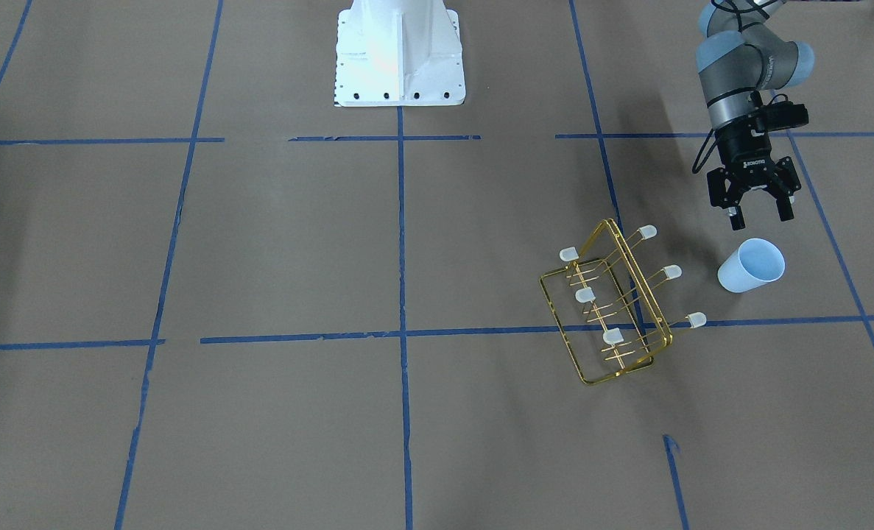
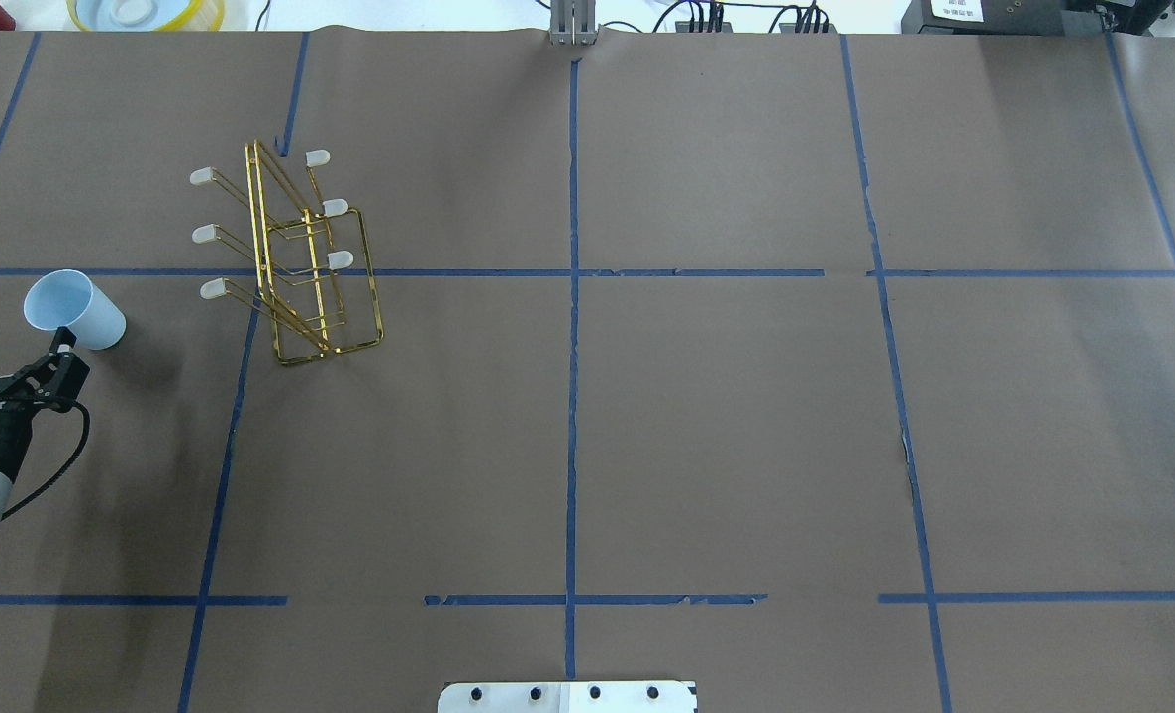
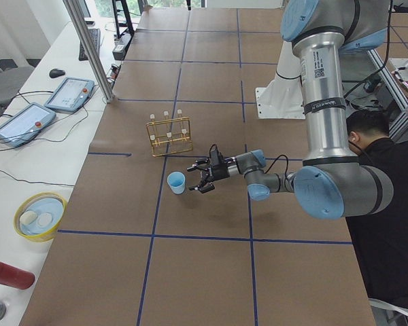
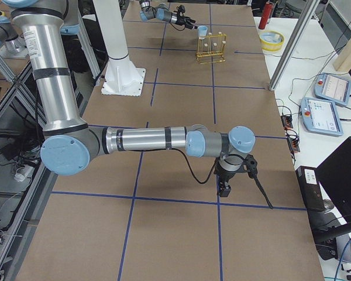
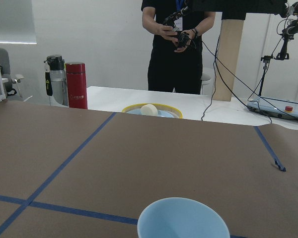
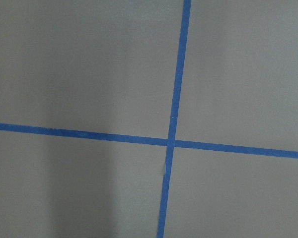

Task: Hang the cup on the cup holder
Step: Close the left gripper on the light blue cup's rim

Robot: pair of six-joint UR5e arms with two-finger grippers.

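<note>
**A:** Item one, the cup?

**B:** The cup (image 1: 751, 266): a pale blue tumbler, upright with its rim up. It stands loose on the table (image 1: 297, 243), near the end on the robot's left. Nothing holds it.

**A:** Item two?

**B:** The cup holder (image 1: 613, 302): a gold wire rack standing on its own frame. It sits just inward of the cup, toward the table's middle, and does not touch it. It has six capped prongs (image 1: 670, 272), three to each side, and all are bare. They slant upward, presumably so that a hung cup stays on.

**A:** Left gripper?

**B:** The left gripper (image 1: 759, 215): jaws spread with nothing between them. It lies low and roughly level, just short of the cup on the robot's side, with a gap showing. The left wrist view looks across the cup's rim. This looks like a line-up for a side grasp on the wall, and the grasp is not yet made.

**A:** Right gripper?

**B:** The right gripper (image 4: 224, 188): pointing down over the table toward the opposite end, well apart from both items. It is seen only from the side, so I cannot tell whether it is spread or closed. It is probably parked out of the way.
</note>
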